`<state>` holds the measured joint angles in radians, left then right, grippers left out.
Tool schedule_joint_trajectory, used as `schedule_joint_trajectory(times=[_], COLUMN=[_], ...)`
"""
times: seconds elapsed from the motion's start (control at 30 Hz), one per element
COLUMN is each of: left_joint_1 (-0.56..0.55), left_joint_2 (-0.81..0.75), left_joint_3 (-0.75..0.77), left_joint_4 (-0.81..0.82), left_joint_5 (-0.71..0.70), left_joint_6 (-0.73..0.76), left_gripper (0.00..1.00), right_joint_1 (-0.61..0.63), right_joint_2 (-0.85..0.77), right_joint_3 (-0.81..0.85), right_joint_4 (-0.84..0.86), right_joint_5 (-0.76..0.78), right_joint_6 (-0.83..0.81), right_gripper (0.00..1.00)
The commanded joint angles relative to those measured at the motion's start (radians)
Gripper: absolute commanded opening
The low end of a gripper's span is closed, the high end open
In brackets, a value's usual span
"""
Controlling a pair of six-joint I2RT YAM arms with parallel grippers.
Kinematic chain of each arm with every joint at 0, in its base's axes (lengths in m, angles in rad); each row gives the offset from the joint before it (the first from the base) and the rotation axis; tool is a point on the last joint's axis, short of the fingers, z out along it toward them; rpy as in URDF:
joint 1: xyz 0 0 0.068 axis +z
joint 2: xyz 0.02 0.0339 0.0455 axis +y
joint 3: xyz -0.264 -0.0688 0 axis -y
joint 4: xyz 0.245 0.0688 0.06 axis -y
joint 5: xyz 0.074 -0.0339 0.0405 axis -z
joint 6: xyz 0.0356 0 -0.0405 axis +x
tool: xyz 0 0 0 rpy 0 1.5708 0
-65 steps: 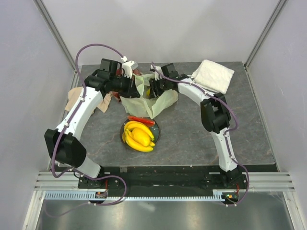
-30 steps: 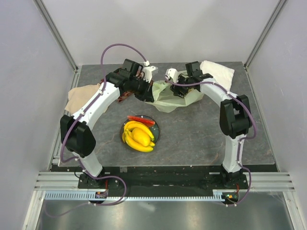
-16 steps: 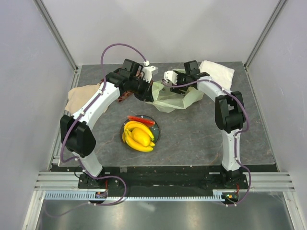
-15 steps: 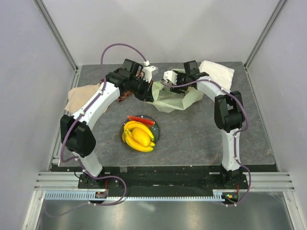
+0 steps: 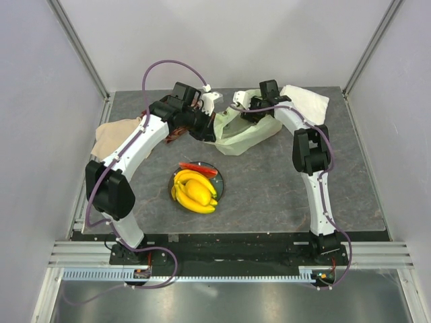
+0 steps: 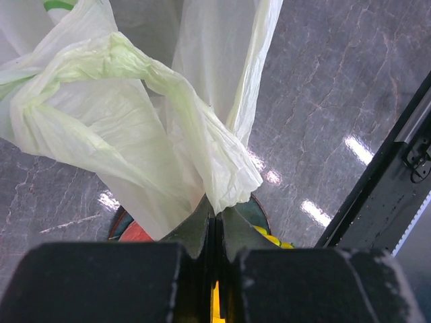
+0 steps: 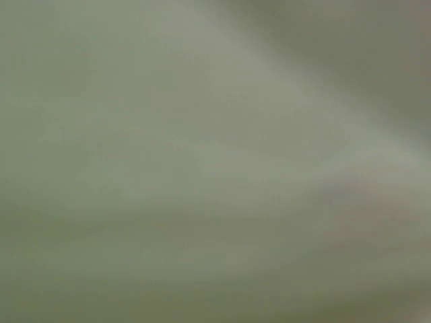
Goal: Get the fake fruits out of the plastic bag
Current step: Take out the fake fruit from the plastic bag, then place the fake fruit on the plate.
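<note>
Setting: A dark grey, marbled tabletop [image 5: 269,195] inside a white-walled booth. Two white-and-black arms are bolted side by side at its near edge and bow towards each other over the far half.
Plastic bag: The pale yellow-green plastic bag [image 5: 246,134] sits crumpled at the far middle of the tabletop, between the two pincers, its thin film creased.
Left pincer: The left pincer [image 6: 214,219] is clenched on a gathered fold of the bag. In the left wrist view the film fans out from between the black fingers [image 6: 192,232].
Right pincer: The right pincer [image 5: 248,111] reaches down inside the open bag from the right. Whether it is grasping or released cannot be told: from above the plastic hides its tips, and the right wrist view is only a pale grey-green blur.
Fake fruits: The fake fruits [image 5: 190,200] lie heaped on a dark round plate [image 5: 221,183] near the middle of the tabletop, on the near side of the bag and apart from it.
Pile: A banana bunch [image 5: 202,180] and a yellow oblong fruit [image 5: 196,190] fill the plate. A red watermelon slice [image 5: 197,168] lies along its far rim.
Inside the bag: Whether any fruit is in there cannot be told.
Towel: A white folded towel [image 5: 306,102] lies in the far right corner, just beside the right arm.
Cloth: A beige cloth [image 5: 111,138] lies at the left edge, partly under the left arm.
</note>
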<state>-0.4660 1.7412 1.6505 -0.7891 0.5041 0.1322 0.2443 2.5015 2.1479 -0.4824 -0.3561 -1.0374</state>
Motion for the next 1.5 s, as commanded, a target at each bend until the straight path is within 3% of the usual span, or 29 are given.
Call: schedule_joint_trajectory(times=[0.0,0.1,0.2,0.43,0.67,0.77,0.93,1.1,1.3,1.47], left_joint_1=[0.006,0.006,0.006,0.004,0.006,0.015,0.035,0.073,0.156,0.191], left_joint_2=[-0.006,0.001,0.011,0.063,0.084,0.098,0.139,0.179,0.224,0.19], left_joint_3=[0.019,0.031,0.046,0.098,0.155,0.186,0.233,0.279,0.339,0.319], left_joint_4=[-0.004,-0.004,-0.001,0.024,0.06,0.07,0.082,0.08,0.079,0.077], left_joint_5=[-0.001,-0.007,-0.015,-0.065,-0.062,-0.082,-0.114,-0.101,0.119,0.151], left_joint_6=[0.027,0.021,0.012,-0.034,-0.104,-0.155,-0.213,-0.23,-0.313,-0.333], left_gripper=[0.02,0.01,0.01,0.02,0.01,0.02,0.02,0.02,0.02,0.01], right_joint_1=[-0.007,-0.002,0.01,0.016,-0.017,-0.033,-0.048,0.028,0.316,0.452], right_joint_2=[-0.012,-0.056,-0.166,-0.472,-0.532,-0.546,-0.585,-0.754,-0.938,-0.876], right_joint_3=[-0.009,-0.046,-0.109,-0.21,-0.258,-0.269,-0.226,-0.31,-0.447,-0.419], right_joint_4=[-0.088,-0.085,-0.076,-0.142,-0.147,-0.148,-0.165,-0.189,-0.285,-0.277], right_joint_5=[0.037,0.011,-0.052,-0.265,-0.443,-0.498,-0.587,-0.505,-0.374,-0.305], right_joint_6=[0.0,0.029,0.091,0.452,0.805,0.865,0.932,0.817,0.642,0.733], right_gripper=[0.52,0.33,0.29,0.29,0.31,0.32,0.3,0.29,0.3,0.29])
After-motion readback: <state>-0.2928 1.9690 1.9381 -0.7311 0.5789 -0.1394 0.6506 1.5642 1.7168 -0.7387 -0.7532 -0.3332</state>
